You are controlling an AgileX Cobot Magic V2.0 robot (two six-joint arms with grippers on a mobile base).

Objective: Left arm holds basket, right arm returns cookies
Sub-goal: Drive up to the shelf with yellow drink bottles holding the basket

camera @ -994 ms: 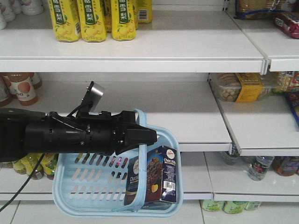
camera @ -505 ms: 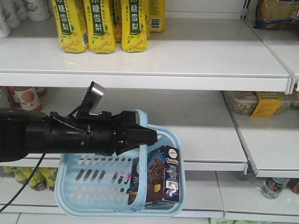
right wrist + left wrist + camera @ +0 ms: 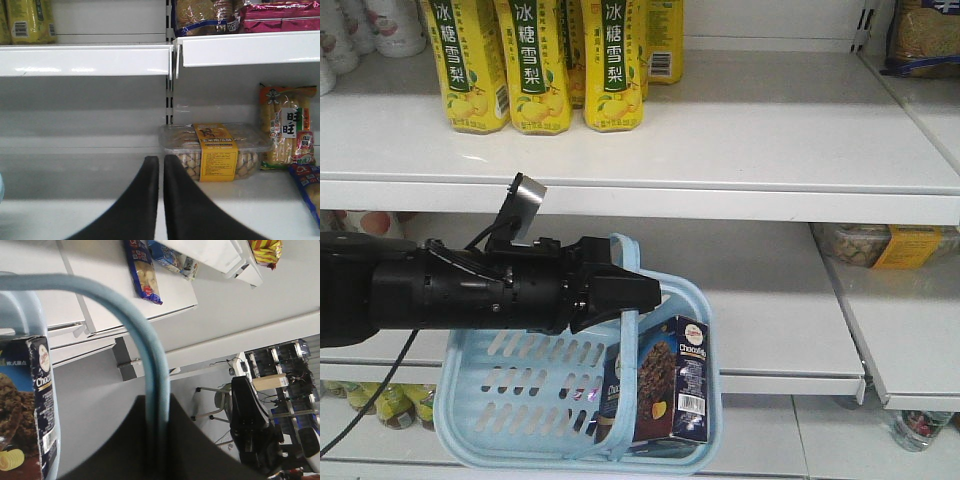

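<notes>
Blue basket [image 3: 455, 400] on left hand [image 3: 640, 293], cookies [image 3: 665, 385] against its right wall

White metal shelves [image 3: 770, 130], several tiers, two bays side by side. Top tier: yellow drink bottles [image 3: 535, 65] upright in rows at left, white bottles [image 3: 380, 25] far left, biscuit bag [image 3: 920, 40] in right bay. Middle tier, right bay: clear snack box [image 3: 885, 245] with yellow label, lying flat, with a snack packet [image 3: 287, 127] just beside it. Lower tier, left: small bottles [image 3: 385, 405].

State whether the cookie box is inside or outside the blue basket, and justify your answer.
Inside. The cookie box stands within the walls of the basket, beneath its hoop handle.
</notes>
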